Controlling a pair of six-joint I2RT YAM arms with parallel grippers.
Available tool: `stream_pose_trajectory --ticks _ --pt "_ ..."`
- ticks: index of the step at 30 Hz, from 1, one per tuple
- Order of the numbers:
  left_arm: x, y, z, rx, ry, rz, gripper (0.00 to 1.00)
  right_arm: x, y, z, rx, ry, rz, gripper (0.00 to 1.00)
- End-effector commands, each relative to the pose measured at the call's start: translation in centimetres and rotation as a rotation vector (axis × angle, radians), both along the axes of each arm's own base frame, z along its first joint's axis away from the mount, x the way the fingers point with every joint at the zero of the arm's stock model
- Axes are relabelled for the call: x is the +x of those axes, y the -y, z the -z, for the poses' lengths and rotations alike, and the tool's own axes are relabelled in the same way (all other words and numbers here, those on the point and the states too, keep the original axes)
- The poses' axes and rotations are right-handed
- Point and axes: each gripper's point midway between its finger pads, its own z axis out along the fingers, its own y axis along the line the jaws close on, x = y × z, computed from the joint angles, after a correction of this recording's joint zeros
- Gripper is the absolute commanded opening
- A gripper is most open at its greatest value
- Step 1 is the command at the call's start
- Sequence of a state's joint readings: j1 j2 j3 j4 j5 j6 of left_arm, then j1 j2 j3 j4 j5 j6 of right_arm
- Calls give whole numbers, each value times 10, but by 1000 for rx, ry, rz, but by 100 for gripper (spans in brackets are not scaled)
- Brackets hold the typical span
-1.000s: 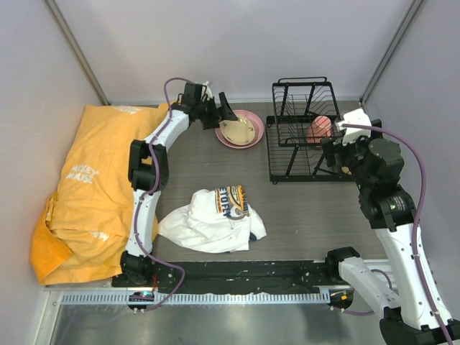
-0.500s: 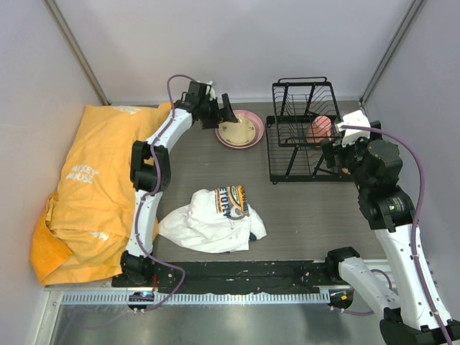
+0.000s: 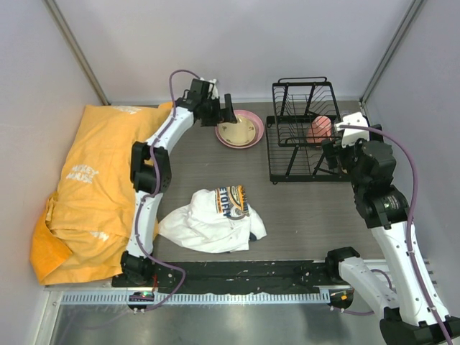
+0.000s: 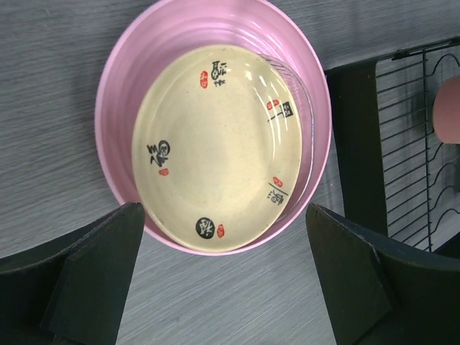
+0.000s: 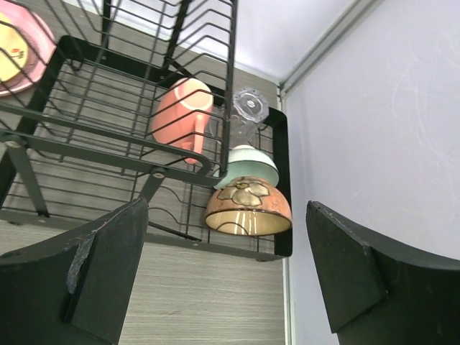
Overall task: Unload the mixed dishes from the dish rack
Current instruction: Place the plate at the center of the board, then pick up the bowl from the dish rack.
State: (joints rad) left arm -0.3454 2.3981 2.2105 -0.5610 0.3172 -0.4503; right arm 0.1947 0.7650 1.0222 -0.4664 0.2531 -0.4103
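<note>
With both end effectors wide and empty, I judged my right end effector (image 5: 224, 277) should close squarely on the tan bowl (image 5: 248, 207), at four o'clock in the dish rack (image 3: 302, 140).

I'm looking at a lab test cell, not a home: plain grey partition walls (image 3: 237, 43) w/ metal corner posts (image 3: 77, 54) box in the grey wood-grain bench (image 3: 302, 208), 2 white robot arms bolted to its near edge.
</note>
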Motion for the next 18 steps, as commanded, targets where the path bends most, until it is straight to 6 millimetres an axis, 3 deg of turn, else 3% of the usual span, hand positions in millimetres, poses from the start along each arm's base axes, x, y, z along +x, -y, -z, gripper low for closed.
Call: stream_pose_trajectory --ticks 1,4,6,7,8,11,12,13,15,18 --pt "-1 -13 -86 24 187 13 100 6 13 -11 4 55 92 98" --pt "-8 -18 -89 52 202 26 100 9 19 -4 -3 45 123 100" --pt "-12 -23 -102 67 232 29 100 10 21 -2 -2 42 135 100" --pt "-15 -26 -97 79 224 29 100 11 23 1 -3 34 143 100" --pt "-19 -27 -109 79 246 29 100 11 24 3 -1 32 150 100" --pt "-26 -35 -109 112 262 37 100 14 31 6 4 25 174 100" --pt "-30 -38 -121 119 290 32 100 14 36 8 4 19 188 100" --pt "-34 -41 -115 139 286 41 100 15 40 9 6 15 199 100" --pt "-39 -48 -129 152 321 37 100 19 45 14 20 1 205 100" --pt "-48 -54 -129 187 341 52 100 22 66 22 36 -24 261 100"
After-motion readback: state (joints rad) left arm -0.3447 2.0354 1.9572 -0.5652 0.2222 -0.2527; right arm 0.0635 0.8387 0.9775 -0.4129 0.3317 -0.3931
